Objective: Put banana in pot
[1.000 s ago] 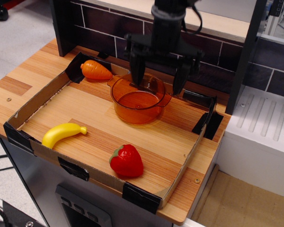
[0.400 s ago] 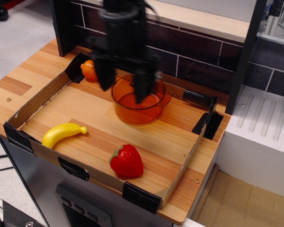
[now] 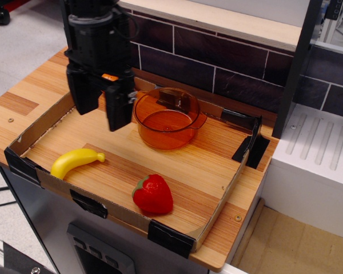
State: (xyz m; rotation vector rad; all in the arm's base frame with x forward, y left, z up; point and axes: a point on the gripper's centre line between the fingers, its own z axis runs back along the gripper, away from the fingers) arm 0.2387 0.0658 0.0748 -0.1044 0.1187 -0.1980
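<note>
The wooden table (image 3: 40,85) carries a shallow cardboard tray (image 3: 46,117) taped at its corners. Inside, the yellow banana (image 3: 75,161) lies lower left, the red strawberry (image 3: 153,194) lower centre, and the orange pot (image 3: 167,118) stands upper centre.

Hand (image 3: 103,108): fingers apart, hanging above the surface (image 3: 188,165) left of the pot (image 3: 167,121) | Banana (image 3: 76,161): lower-left end against the front rim, open from above | Obstacles: strawberry (image 3: 153,194) at front, cardboard rim (image 3: 46,117) at left | Carrot (image 3: 109,77): mostly hidden behind hand
</note>
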